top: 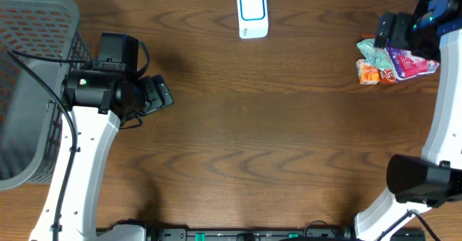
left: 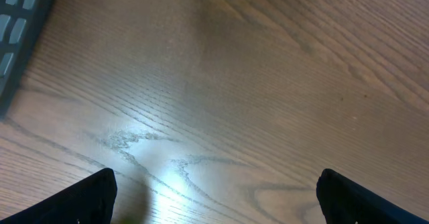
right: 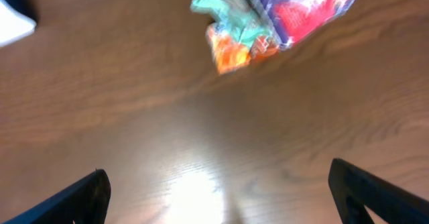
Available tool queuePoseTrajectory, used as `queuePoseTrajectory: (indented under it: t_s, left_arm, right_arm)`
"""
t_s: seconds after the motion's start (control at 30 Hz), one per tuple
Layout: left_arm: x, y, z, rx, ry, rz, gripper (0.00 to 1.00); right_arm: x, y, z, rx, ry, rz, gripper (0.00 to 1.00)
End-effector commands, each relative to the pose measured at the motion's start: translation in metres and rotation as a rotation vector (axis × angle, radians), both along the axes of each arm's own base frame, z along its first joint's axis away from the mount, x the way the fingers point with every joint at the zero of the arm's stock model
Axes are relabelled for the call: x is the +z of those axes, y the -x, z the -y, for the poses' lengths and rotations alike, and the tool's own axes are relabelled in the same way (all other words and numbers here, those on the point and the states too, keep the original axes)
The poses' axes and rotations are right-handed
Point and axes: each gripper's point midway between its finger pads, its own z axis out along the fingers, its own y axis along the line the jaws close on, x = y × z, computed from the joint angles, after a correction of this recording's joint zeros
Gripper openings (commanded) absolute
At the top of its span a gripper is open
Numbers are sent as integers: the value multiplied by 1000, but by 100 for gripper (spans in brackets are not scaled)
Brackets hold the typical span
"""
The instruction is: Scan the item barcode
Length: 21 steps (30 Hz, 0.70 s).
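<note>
The items are a small pile of snack packets [top: 393,62], teal, orange and purple, lying at the table's far right. In the right wrist view the packets [right: 268,23] lie near the top edge, and no barcode shows on them. My right gripper [top: 384,32] is high over the table near the pile; in its own view the right gripper [right: 218,204] is open over bare wood with nothing between its fingers. A white scanner with a blue face [top: 253,14] stands at the back centre. My left gripper [top: 157,95], far off at the left, is open and empty [left: 218,204].
A grey mesh basket [top: 29,89] stands at the left edge beside the left arm, and its corner [left: 20,29] shows in the left wrist view. The scanner's white edge [right: 13,26] shows at the right wrist view's upper left. Brown wooden table [top: 274,147] spans the middle.
</note>
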Motion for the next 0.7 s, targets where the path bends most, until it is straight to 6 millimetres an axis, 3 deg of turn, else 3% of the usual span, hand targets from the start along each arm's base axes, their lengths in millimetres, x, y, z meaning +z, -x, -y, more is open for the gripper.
queuePoseTrajectory:
  t_s: [0.0, 0.17, 0.3, 0.47, 0.67]
  left_arm:
    - [1, 1, -4, 3, -13, 2, 95]
    - [1, 1, -4, 3, -13, 2, 95]
    - [1, 1, -4, 3, -13, 2, 95]
    - [1, 1, -4, 3, -13, 3, 95]
    - [1, 1, -4, 3, -13, 2, 95]
  right_arm:
    - [20, 19, -22, 41, -36, 39, 99]
    - [31, 38, -53, 130, -21, 99, 99]
    - [22, 62, -69, 180, -6, 143, 99]
    - [2, 90, -83, 236, -10, 260, 99]
    - [6, 125, -86, 264, -13, 541, 99]
